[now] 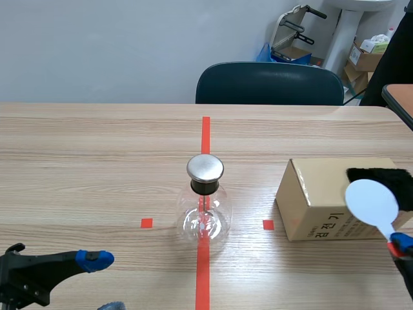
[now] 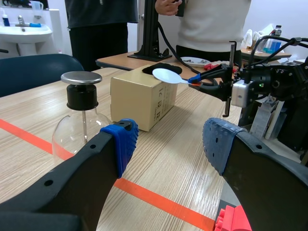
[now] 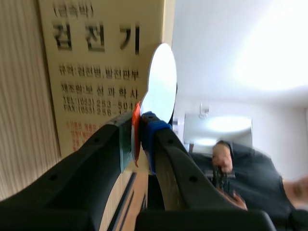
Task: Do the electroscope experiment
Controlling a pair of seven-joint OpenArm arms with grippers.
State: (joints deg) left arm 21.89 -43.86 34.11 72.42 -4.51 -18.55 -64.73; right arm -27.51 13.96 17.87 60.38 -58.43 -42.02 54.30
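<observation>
Holding a round white paddle (image 1: pixel 372 201) by its red handle, my right gripper (image 1: pixel 400 245) is clamped narrow, a pad pressed to each side of the handle. The paddle's disc stands ahead of those jaws, by the top edge of a cardboard box (image 1: pixel 316 194); I cannot tell whether it touches the box. A black furry pad (image 1: pixel 381 175) lies on the box top, just beyond the disc.

My left gripper (image 1: pixel 103 283) hangs low over the near edge of the wooden table (image 1: pixel 77 168), its jaws part open with nothing between them. Bare tabletop runs ahead of it toward the far edge, where a dark chair (image 1: pixel 270 84) is pushed in.

The electroscope (image 1: pixel 205 206) stands upright between my two grippers, well apart from both. The box sits near it on the right gripper's side, with a gap between them. The electroscope is a clear glass flask closed by a black stopper (image 1: pixel 206 188) under a flat round metal cap (image 1: pixel 205 168). A thin rod hangs from the stopper into the bulb; what hangs at its end I cannot make out.

The box face toward my right jaws carries large black Korean letters, 검전기. The smaller lines beneath are too blurred to read with confidence.
</observation>
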